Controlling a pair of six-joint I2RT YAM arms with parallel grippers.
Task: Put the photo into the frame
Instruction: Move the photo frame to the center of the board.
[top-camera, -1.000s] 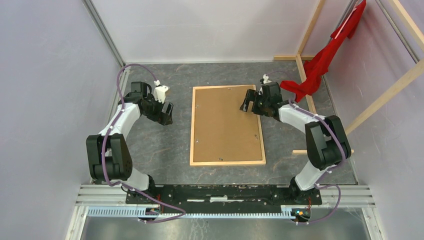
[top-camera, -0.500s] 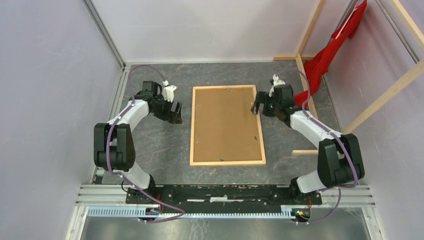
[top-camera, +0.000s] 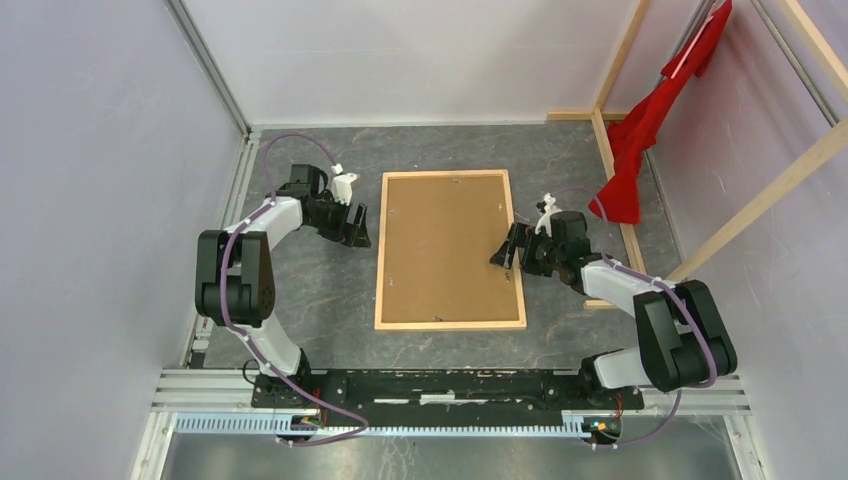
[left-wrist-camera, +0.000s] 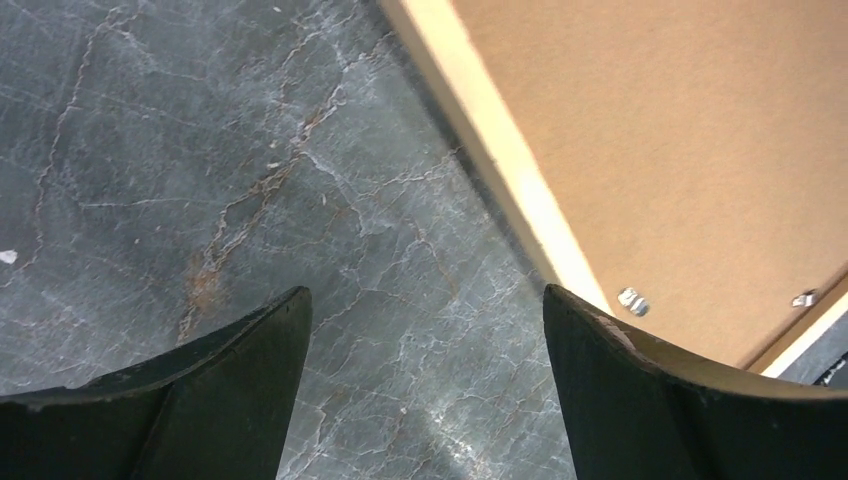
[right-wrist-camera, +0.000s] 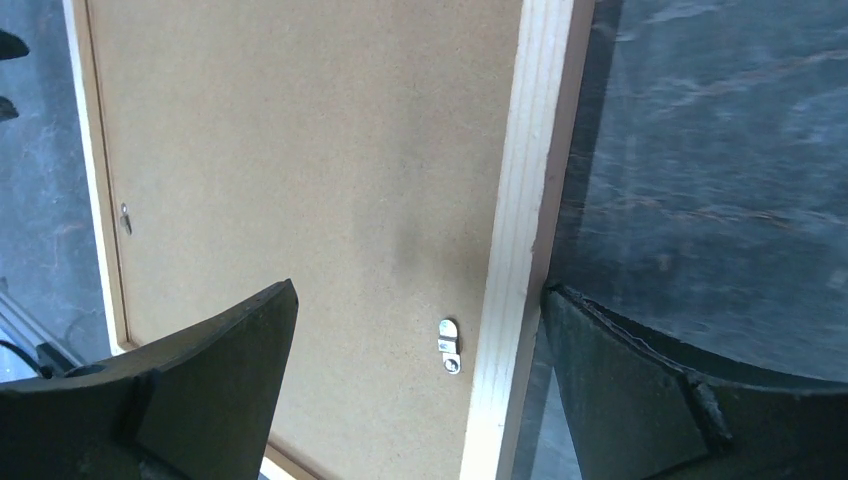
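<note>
Left of centre in the top view, the left gripper (top-camera: 357, 232) hangs over the dark bench (top-camera: 300, 300), fingers wide apart and empty, just beside the frame (top-camera: 450, 324). The frame lies flat mid-picture, brown backing board (top-camera: 448, 245) facing up (small metal clips (right-wrist-camera: 451, 345) along its edges). The right gripper (top-camera: 503, 255) straddles the frame's right rail, spread wide, holding nothing.

Left gripper (top-camera: 360, 236) shifts right and sits just beside the frame's (top-camera: 450, 325) left rail. Right gripper (top-camera: 502, 256) leaves the backing board (top-camera: 450, 250) and moves nearer along the right rail. Frame sits slightly further left. Red cloth's (top-camera: 622, 190) lower end swings back right.
</note>
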